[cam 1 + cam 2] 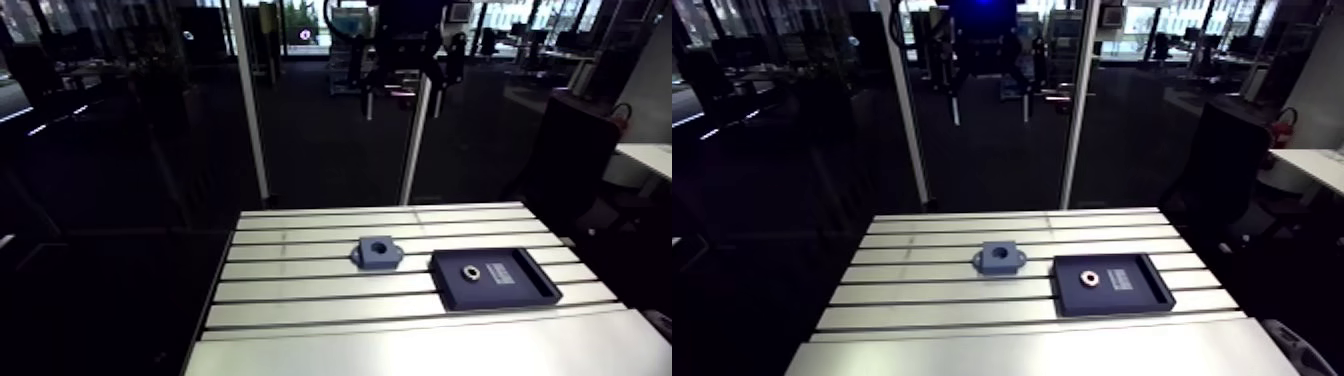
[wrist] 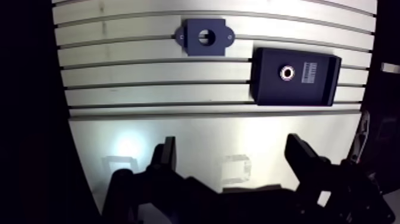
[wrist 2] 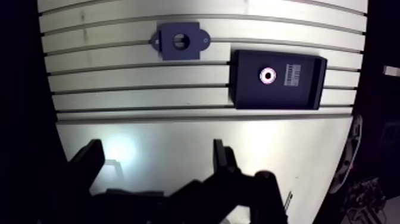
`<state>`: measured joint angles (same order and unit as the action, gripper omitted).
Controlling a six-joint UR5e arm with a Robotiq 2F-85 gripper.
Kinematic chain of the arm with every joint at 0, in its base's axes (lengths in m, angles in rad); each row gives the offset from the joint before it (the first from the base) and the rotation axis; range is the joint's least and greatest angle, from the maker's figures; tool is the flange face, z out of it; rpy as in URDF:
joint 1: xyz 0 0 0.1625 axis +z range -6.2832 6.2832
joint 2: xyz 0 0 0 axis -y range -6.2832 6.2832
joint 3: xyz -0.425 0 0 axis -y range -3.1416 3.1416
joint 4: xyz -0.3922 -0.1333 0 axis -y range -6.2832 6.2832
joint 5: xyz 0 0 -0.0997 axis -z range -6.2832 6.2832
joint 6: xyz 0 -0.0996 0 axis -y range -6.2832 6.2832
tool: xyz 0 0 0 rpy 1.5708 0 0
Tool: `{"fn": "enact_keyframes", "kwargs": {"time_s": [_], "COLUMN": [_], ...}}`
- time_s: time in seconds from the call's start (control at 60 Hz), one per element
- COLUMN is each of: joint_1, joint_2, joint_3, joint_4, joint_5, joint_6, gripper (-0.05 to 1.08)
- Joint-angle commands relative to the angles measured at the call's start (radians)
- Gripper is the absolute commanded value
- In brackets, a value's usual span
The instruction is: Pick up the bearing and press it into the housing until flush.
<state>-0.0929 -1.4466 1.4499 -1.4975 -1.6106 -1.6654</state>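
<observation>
Two items lie on the slotted table: a blue-grey housing and a dark shallow tray.

Housing: square block with a round bore in the middle and a small ear on each side. It sits flat on the table.

Tray: just beside the housing, with a strip of table between them.

Bearing: a small ring lying flat inside the tray, next to a striped label on the tray floor.

Hand: high above the smooth near strip of the table, well apart from both items. Its two fingers stand wide apart, and only lit table surface shows in the gap. In the wrist view the tray lies ahead of the hand, and the housing is ahead and a little farther off.
</observation>
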Motion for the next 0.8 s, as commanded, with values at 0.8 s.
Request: {"fn": "enact_keyframes", "kwargs": {"time_s": [0.8], "joint_1": [-0.33], "joint_2": [-0.021], "joint_3": [0.267], "joint_4": [-0.305], "joint_5": [-0.004], "joint_6": [-0.335], "gripper": [0.01]}}
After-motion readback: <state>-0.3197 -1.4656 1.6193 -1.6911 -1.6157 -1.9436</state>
